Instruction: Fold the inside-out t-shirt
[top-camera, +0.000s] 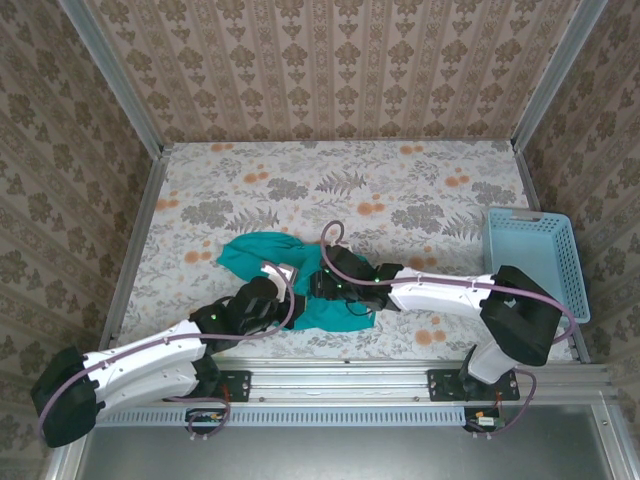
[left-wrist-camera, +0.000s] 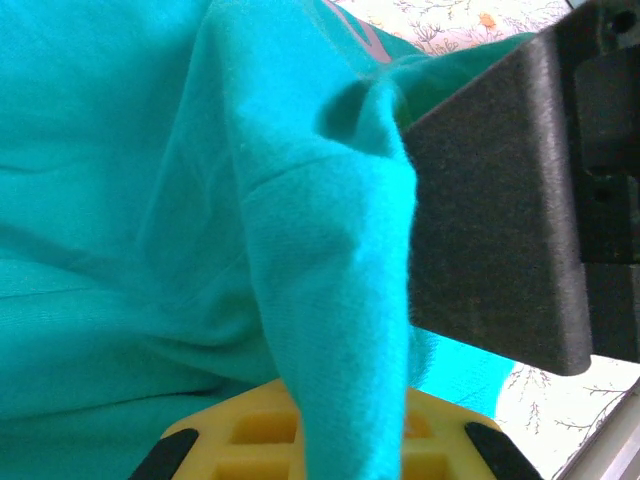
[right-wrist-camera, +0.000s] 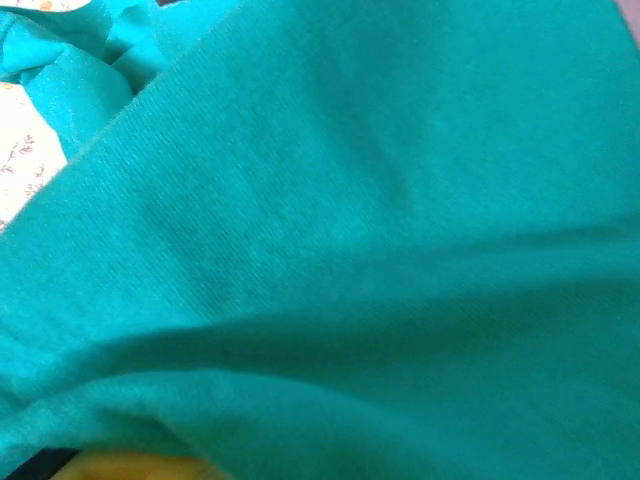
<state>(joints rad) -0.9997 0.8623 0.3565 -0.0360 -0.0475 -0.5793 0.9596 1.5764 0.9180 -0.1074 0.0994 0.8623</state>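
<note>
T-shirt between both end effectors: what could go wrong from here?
1. The t-shirt lies bunched, and the left end effector is shut on a thin fold of it; pulling may drag the whole heap rather than spread it.
2. The right end effector sits close to the left one in the cloth; whether it holds anything cannot be told, and the two could collide.

t-shirt (top-camera: 262, 252) is showing teal-green, some pink print, and is reading brighter turquoise up close on the wrist views. table cover (top-camera: 400, 190) is running a floral print: grey leaves, orange blossoms, off-white ground. walls (top-camera: 330, 60) are wearing a beige-brown damask in vertical bands. basket (top-camera: 530, 250) is reading light blue, slotted. arms (top-camera: 150, 360) are showing white shells with black joints. cables (top-camera: 331, 224) are looking purple. front rail (top-camera: 340, 385) is looking silver-grey.
</note>
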